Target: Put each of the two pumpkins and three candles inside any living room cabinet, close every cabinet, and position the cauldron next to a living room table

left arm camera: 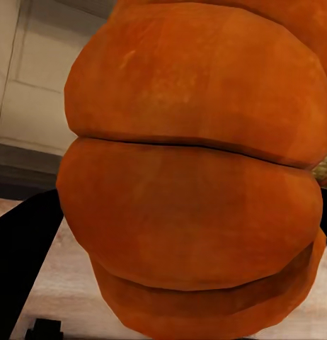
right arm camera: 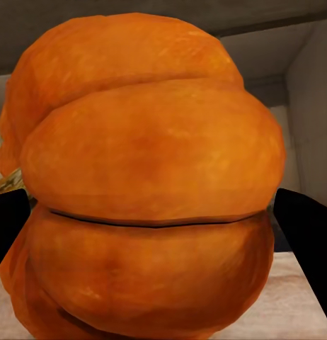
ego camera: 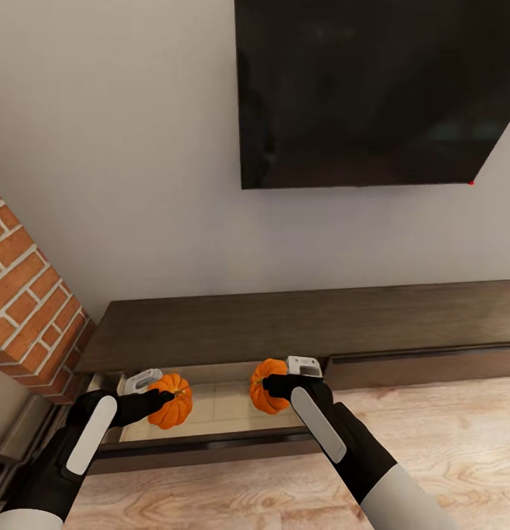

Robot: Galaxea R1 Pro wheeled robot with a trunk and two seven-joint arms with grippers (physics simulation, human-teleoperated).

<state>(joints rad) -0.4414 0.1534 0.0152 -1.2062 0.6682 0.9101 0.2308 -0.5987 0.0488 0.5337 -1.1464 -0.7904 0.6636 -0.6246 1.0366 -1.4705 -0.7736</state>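
Left gripper [ego camera: 166, 401]: fingers clamped on the left pumpkin [ego camera: 171, 401], held over the open drawer [ego camera: 218, 412] of the cabinet [ego camera: 306, 320].
Right gripper [ego camera: 266, 384]: fingers clamped on the right pumpkin [ego camera: 266, 386], over the same drawer, farther right.
Legible writing: none.

cabinet [ego camera: 306, 320] | drawer [ego camera: 218, 412] open | pale lining, seemingly bare

Head downward; wrists tight on pumpkins [ego camera: 171, 401]
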